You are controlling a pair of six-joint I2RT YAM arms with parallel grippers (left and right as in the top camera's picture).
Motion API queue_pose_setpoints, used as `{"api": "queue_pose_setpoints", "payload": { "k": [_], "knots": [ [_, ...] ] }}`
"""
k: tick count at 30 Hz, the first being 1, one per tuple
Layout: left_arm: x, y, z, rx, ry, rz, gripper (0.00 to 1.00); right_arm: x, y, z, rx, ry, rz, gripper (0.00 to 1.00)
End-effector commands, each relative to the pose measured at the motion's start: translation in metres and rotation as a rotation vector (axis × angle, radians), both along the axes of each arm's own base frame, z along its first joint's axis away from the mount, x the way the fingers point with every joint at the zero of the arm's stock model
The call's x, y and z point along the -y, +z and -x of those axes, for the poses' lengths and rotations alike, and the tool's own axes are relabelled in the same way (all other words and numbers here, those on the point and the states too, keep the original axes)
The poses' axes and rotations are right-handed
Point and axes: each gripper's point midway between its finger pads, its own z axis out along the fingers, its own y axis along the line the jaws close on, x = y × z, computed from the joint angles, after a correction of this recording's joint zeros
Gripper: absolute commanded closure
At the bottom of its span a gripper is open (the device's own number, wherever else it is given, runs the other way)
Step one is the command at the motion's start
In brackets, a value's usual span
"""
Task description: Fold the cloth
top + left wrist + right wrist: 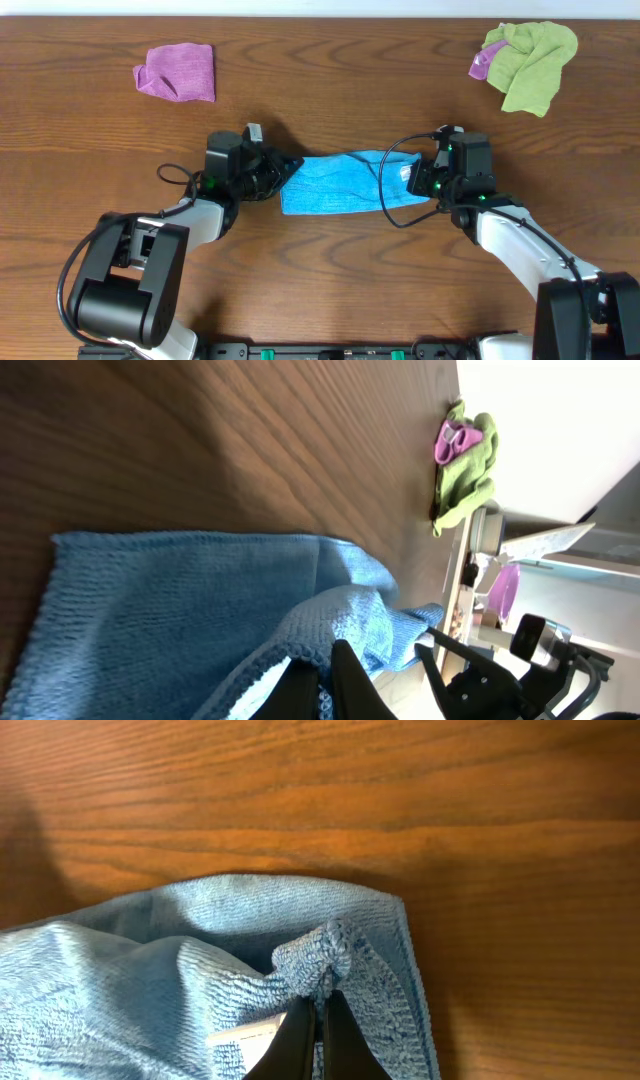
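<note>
From overhead, the cloth lies near the middle of the wooden table. It is a narrow band whose long axis runs left to right, stretched between the two arms. The left gripper sits at its left end and the right gripper at its right end. A purple cloth and a lime-green cloth lie well apart near the far corners.

In the left wrist view, the cloth spreads flat on the wood, with one edge lifted into a fold. The left gripper is closed, pinching that raised edge.

In the right wrist view, the cloth ends at a hemmed corner. The right gripper is pressed together on a bunched nub of fabric there, with a white tag just beside it.
</note>
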Motion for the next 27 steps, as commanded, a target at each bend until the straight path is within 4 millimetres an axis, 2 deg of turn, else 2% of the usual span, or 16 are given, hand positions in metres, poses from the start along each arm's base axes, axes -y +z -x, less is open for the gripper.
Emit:
{"api": "queue_pose_setpoints", "payload": {
  "k": [1,8,18,27],
  "knots": [
    [-0.004,0.004,-0.007,0.021,-0.003,0.001,0.94,0.000,0.002,-0.007,0.014,-0.018,0.008,0.99],
    [-0.009,0.001,-0.011,0.028,0.028,-0.027,0.94,-0.002,-0.007,-0.020,0.029,-0.018,0.004,0.99],
    [-0.020,-0.017,-0.009,-0.001,0.058,-0.116,0.94,-0.007,-0.022,-0.043,0.026,-0.014,0.005,0.99],
    [-0.028,-0.027,-0.007,-0.007,0.069,-0.183,0.94,-0.028,-0.041,-0.044,0.001,0.040,0.018,0.99]
  ]
}}
